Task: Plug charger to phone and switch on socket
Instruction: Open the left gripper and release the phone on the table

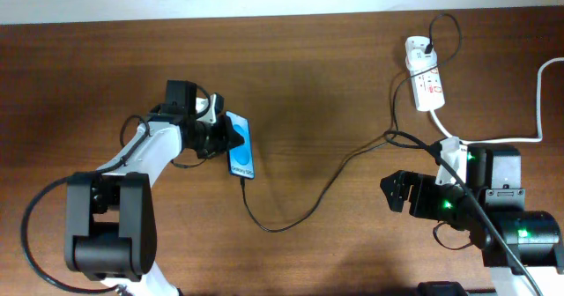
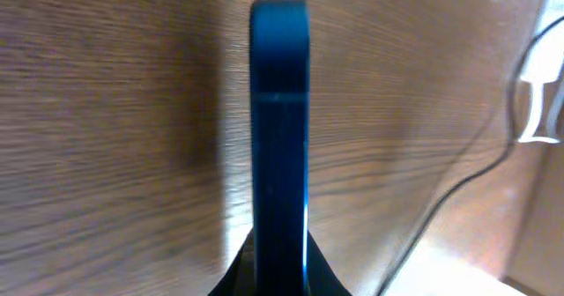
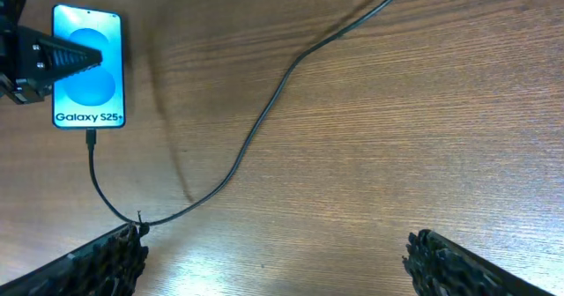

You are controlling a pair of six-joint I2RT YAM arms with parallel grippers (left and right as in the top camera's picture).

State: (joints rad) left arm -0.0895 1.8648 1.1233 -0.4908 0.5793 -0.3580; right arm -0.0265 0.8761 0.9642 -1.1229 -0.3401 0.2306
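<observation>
Overhead view: on a brown, wood-grained table [image 1: 335, 85], the left gripper [image 1: 220, 137] is closed on the phone [image 1: 241, 146], left of the table's middle. One black finger lies across the bright blue screen. The left wrist view shows the slim, round-cornered frame edge-on, so the phone seems propped up rather than flat, probably about to be laid down.

The charger [image 1: 300, 210], a thin black cable, meets the phone's bottom edge with its small connector [image 3: 90, 137]. It looks seated, though the joint is too small to be sure. The cable then sags toward the near edge and climbs to the socket [image 1: 425, 74], a white oblong strip with red switch marks near the far right corner. A thick white cord [image 1: 538, 102] leaves it along the right edge. The switch position cannot be read.

The right gripper [image 1: 401, 193] sits near the right edge, with its ridged black jaws spread wide and empty. It is likely placed to reach the switch.
</observation>
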